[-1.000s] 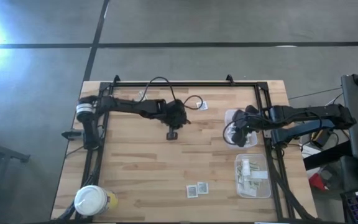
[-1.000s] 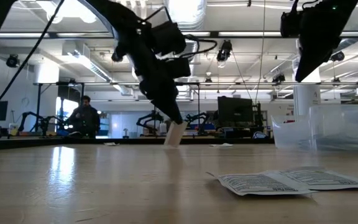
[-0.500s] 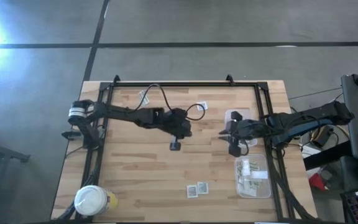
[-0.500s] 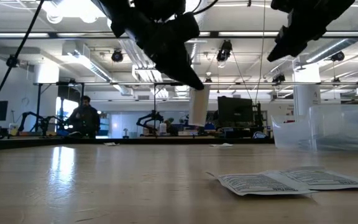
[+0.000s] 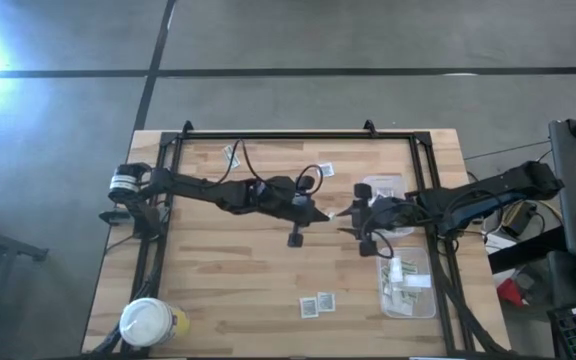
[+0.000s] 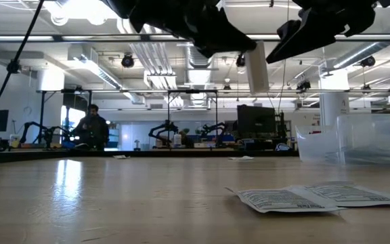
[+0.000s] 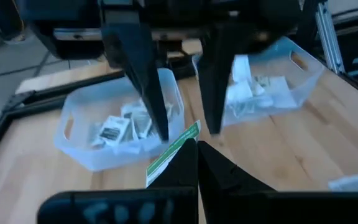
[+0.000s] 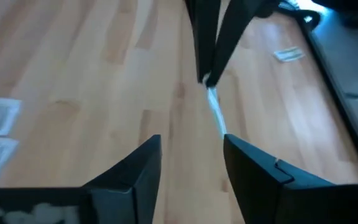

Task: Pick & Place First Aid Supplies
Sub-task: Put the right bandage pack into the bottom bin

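While left gripper [image 7: 197, 148] clamps green-and-white strip [image 7: 172, 154], right gripper [image 8: 190, 155] spread wide to receive; tubs [image 5: 406, 283] part-filled, packets [image 5: 317, 304] left on worktop [image 5: 218, 270]

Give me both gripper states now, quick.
Left gripper: jaws shut on a narrow pale green-and-white strip packet, held above the table.
Right gripper: jaws open around the strip's far end, not yet gripping.

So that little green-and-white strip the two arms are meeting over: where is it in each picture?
High view: green-and-white strip mid-table, between the left hand and the open right hand.
Low view: pale strip hanging up top.
Left wrist view: strip pinched at the fingertips.
Right wrist view: strip seen edge-on, centre.
Shared landmark: the square white packets.
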### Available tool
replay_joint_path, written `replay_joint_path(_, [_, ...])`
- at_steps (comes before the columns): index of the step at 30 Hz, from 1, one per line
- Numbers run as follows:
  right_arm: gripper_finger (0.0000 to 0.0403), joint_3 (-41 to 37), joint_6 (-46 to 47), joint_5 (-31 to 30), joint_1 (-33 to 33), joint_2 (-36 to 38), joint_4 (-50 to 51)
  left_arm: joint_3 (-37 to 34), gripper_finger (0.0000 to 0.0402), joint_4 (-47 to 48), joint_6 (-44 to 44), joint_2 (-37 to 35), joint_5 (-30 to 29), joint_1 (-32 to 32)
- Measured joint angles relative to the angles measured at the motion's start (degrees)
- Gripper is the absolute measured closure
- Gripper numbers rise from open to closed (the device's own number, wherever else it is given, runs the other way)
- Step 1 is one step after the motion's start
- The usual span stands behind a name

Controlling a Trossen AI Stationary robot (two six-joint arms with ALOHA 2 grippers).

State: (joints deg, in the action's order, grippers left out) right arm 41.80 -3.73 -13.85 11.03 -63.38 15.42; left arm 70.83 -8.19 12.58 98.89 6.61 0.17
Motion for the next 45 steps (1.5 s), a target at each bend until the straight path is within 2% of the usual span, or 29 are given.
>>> replay_joint_path(6, [0.0216,0.07,-0.98,-4.72,-0.05,-0.62,-1.13,0.04,0.0401,-1.70,0.00,0.01,-0.04,0.06])
replay_joint_path(10, [0.0229,0.07,-0.37,-5.24,-0.04,-0.61,-2.70,0.06,0.0401,-4.07,0.00,0.00,-0.04,0.06])
replay_joint_path(13, [0.0263,0.07,-0.14,-5.37,-0.04,-0.59,-3.14,0.06,0.0402,-5.95,0.02,0.00,-0.04,0.07])
replay_joint_path(19, [0.0378,0.07,0.91,-5.32,-0.04,-0.48,-2.81,0.06,0.0401,-6.86,0.00,-0.02,-0.06,0.08])
replay_joint_path(20, [0.0384,0.07,1.10,-5.26,-0.04,-0.48,-2.33,0.06,0.0401,-6.88,-0.21,-0.02,-0.04,0.08])
replay_joint_path(34, [0.0395,0.09,9.74,-4.05,-0.02,0.34,4.62,0.08,0.0401,-6.77,-2.05,-0.08,-0.35,0.15])
replay_joint_path(39, [0.0395,3.63,14.88,-1.17,-0.02,0.37,17.86,0.10,0.0395,-4.59,0.97,-0.22,-4.89,0.13])
replay_joint_path(45, [0.0395,11.57,24.20,6.08,1.35,0.37,36.80,0.10,0.0337,2.59,4.16,-0.33,-15.81,0.35])
